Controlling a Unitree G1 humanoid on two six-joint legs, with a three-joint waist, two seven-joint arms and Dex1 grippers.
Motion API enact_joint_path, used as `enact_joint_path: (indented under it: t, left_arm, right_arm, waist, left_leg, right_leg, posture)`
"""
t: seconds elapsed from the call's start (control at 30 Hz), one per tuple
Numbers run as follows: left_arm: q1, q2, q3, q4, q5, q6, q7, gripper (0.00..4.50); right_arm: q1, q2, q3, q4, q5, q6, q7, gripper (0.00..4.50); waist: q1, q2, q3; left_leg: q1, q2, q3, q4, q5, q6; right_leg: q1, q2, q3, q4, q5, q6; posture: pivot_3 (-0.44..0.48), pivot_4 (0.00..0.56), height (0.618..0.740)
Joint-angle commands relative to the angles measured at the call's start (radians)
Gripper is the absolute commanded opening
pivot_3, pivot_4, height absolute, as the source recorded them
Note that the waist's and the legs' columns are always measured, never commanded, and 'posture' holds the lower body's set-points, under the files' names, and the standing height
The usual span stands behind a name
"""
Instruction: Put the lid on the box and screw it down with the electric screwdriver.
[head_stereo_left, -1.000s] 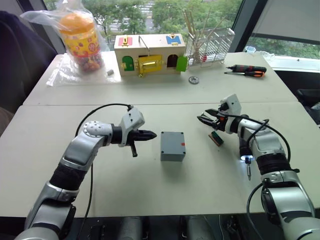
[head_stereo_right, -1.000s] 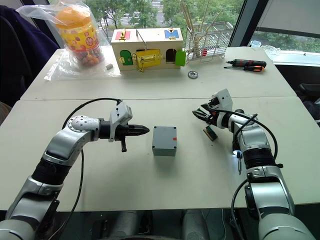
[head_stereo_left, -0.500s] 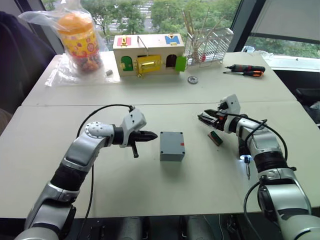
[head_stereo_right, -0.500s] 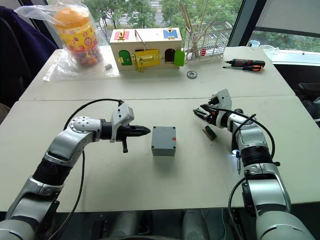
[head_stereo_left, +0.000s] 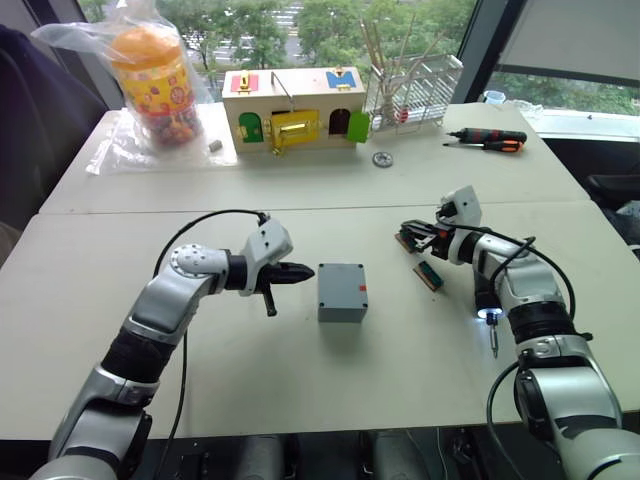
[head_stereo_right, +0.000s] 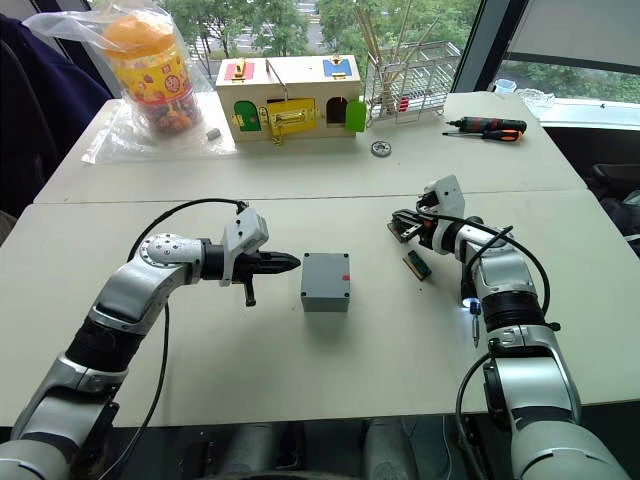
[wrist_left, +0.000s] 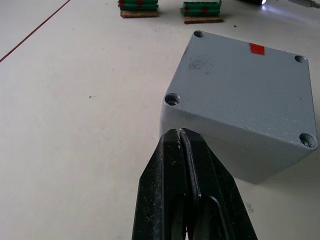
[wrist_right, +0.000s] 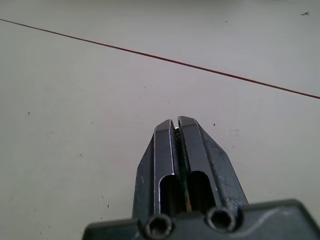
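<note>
Grey box (head_stereo_left: 341, 291): mid-bench (head_stereo_left: 300, 380), lidded.
Left end effector (head_stereo_left: 306, 271): clenched empty, at box's 9 o'clock.
Right end effector (wrist_right: 177, 123): clenched on thin green strip (wrist_right: 183, 181).

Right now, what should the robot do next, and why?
Probably swing the right gripper back to the electric screwdriver, lying lit beside that forearm: the lid already sits on the box, corner holes showing, so driving comes next.
</note>
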Motion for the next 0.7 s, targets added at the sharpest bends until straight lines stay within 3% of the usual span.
enact_joint_path:
  t: [0.03, 0.33, 0.7]
  left_arm:
    - [-0.002, -0.001, 0.0, -0.021, -0.002, -0.017, 0.002, 0.0]
    - [-0.01, -0.007, -0.005, -0.005, 0.0, -0.027, -0.004, 0.0]
    - [-0.01, -0.024, -0.007, 0.005, 0.01, -0.042, -0.003, 0.0]
  right_arm:
    - [-0.011, -0.02, -0.042, -0.088, 0.022, 0.016, -0.005, 0.07]
    - [0.012, -0.034, -0.067, -0.238, 0.052, 0.121, 0.002, 0.07]
    - [0.049, -0.007, -0.032, -0.204, 0.052, 0.185, 0.039, 0.07]
  waist:
    - [0.0, 0.0, 0.0]
    - [0.001, 0.0, 0.0]
    - [0.002, 0.0, 0.0]
  left_leg:
    - [0.0, 0.0, 0.0, 0.0, 0.0, 0.0]
    - [0.0, 0.0, 0.0, 0.0, 0.0, 0.0]
    - [0.0, 0.0, 0.0, 0.0, 0.0, 0.0]
  right_leg:
    - [0.0, 0.0, 0.0, 0.0, 0.0, 0.0]
    - [0.0, 0.0, 0.0, 0.0, 0.0, 0.0]
    - [0.0, 0.0, 0.0, 0.0, 0.0, 0.0]
  posture:
    - [0.0, 0.15, 0.711]
    - [0.0, 0.15, 0.711]
    - [0.0, 0.15, 0.711]
